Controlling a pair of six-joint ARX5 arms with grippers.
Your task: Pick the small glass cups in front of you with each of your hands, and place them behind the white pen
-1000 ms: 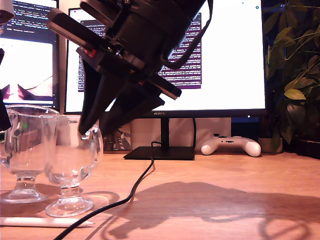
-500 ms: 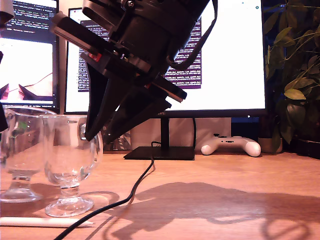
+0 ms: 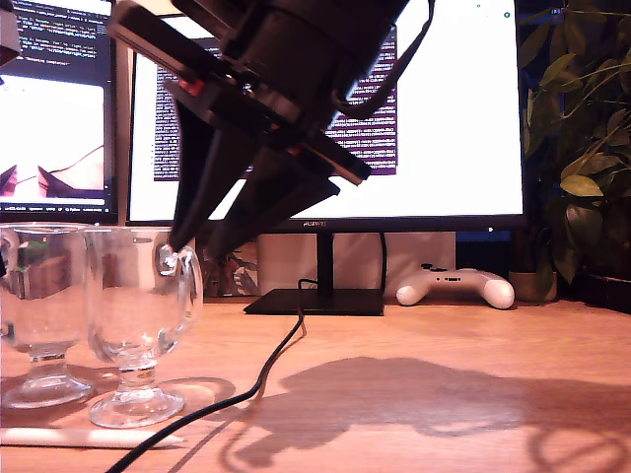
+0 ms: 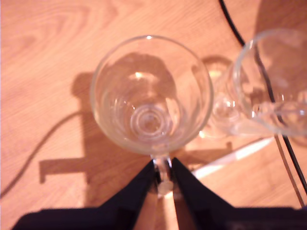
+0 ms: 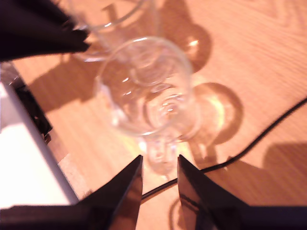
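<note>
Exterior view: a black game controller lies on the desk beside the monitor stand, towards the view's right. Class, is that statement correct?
Not quite. The game controller is white, not black, as the exterior view shows. The rest stands: it lies on the desk beside the monitor stand, towards that view's right.

The far glass cup (image 3: 39, 310) is cut off by the exterior view's left edge, and its foot sits partly behind the nearer glass cup (image 3: 138, 325). The white pen (image 3: 79, 438) runs off that same edge, so its full length is hidden, and the black cable (image 3: 258, 379) leaves the frame at the bottom. The upper part of the arm above my second gripper (image 3: 187, 243) is cropped at the top, and the text on the monitor (image 3: 444, 108) is too small to read.
</note>
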